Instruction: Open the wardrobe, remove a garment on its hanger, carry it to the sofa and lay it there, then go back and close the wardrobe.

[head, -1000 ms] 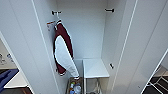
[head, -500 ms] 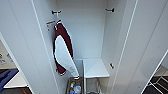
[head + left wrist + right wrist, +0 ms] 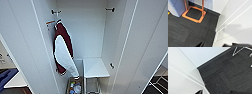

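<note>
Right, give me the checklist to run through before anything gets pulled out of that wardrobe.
1. Wardrobe open: ok. Both doors stand swung out and the white interior shows.
2. White garment found: cannot tell. A white panel hangs against the dark red top; whether it is a separate shirt is unclear.
3. Hanger hook free to lift: cannot tell, too blurred.
4. Space under the clothes: not ok. A box of small items sits below them, beside a white shelf.
5. Floor by the door: ok. The orange stand base sits apart from the door on the dark carpet.
</note>
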